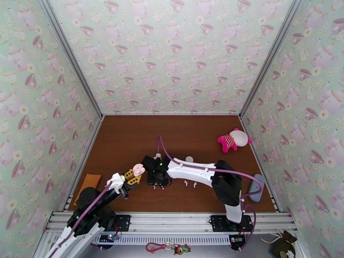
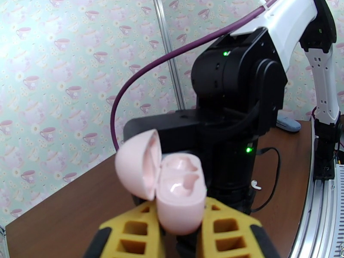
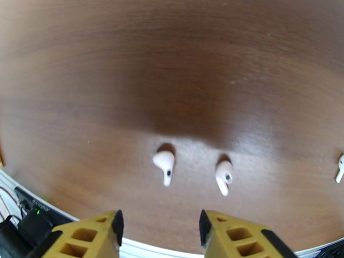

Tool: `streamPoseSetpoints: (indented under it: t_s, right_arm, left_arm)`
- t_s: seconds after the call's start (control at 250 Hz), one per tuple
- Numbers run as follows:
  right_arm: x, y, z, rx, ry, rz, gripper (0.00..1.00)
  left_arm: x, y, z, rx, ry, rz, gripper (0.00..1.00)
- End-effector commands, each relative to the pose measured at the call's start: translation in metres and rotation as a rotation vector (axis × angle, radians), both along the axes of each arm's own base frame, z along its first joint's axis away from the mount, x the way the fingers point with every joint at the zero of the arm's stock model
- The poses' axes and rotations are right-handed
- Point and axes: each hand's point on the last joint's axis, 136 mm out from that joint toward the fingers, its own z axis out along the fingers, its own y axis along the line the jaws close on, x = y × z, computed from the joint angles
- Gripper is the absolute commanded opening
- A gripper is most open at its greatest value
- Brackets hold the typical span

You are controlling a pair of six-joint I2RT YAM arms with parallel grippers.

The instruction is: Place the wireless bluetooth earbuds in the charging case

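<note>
While left jaws clenched the open case (image 2: 178, 198), its base hidden, right jaws gaped above two earbuds (image 3: 164, 162); a third was cropped at the frame's right edge.

A pink striped plush toy (image 1: 233, 139) lies far right on the brown table (image 1: 129, 138); an orange pad (image 1: 88, 184) near left.
</note>
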Motion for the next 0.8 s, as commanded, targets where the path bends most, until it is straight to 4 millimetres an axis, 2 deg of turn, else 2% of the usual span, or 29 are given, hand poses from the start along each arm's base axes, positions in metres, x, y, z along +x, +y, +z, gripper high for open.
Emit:
streamPoseSetpoints:
  t_s: [0.0,0.22,0.416,0.796]
  right_arm:
    - [-0.004,0.004,-0.008,-0.042,0.0,0.0,0.52]
    - [-0.001,0.006,-0.021,-0.076,-0.007,0.01,0.46]
    - [-0.003,0.008,-0.033,-0.102,0.004,0.021,0.45]
    - [0.004,0.012,-0.042,-0.138,-0.018,0.024,0.42]
  left_arm:
    - [-0.004,-0.001,0.002,0.003,-0.033,-0.014,0.0]
    - [-0.004,-0.001,0.002,0.005,-0.031,-0.02,0.0]
    - [-0.004,-0.002,0.001,0.008,-0.032,-0.021,0.0]
    - [-0.004,-0.001,0.0,0.012,-0.034,-0.018,0.0]
